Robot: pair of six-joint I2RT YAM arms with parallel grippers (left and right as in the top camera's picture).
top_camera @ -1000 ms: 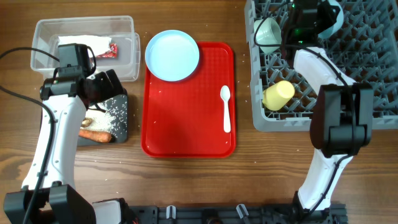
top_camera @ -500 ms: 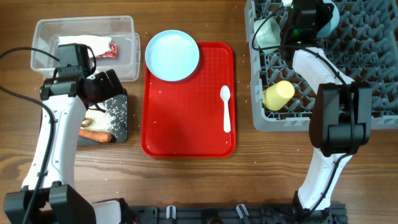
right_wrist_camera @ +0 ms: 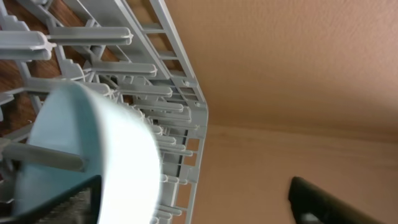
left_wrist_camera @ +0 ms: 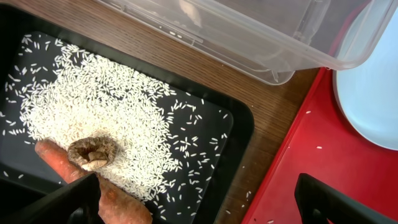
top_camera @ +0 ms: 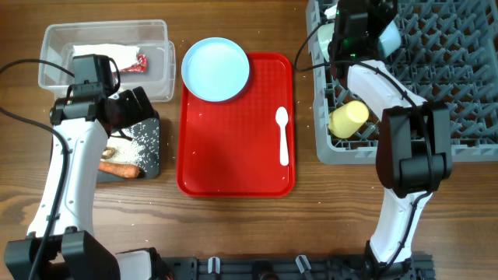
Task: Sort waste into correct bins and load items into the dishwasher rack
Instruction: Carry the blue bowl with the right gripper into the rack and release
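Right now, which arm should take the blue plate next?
Left. The left end effector hovers open by the black tray, nearer the light blue plate at the red tray's corner. The right end effector is in the dishwasher rack beside the light blue bowl, farther off.

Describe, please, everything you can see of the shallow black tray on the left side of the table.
The black tray is shallow and rectangular with rounded corners, and looks like glossy plastic. It lies flat on the wooden table. Strips of bare wood separate it from the clear tub and the red tray. It holds scattered white rice grains, an orange carrot piece and a brown lump against the carrot. The open fingers of the left gripper hang above it.
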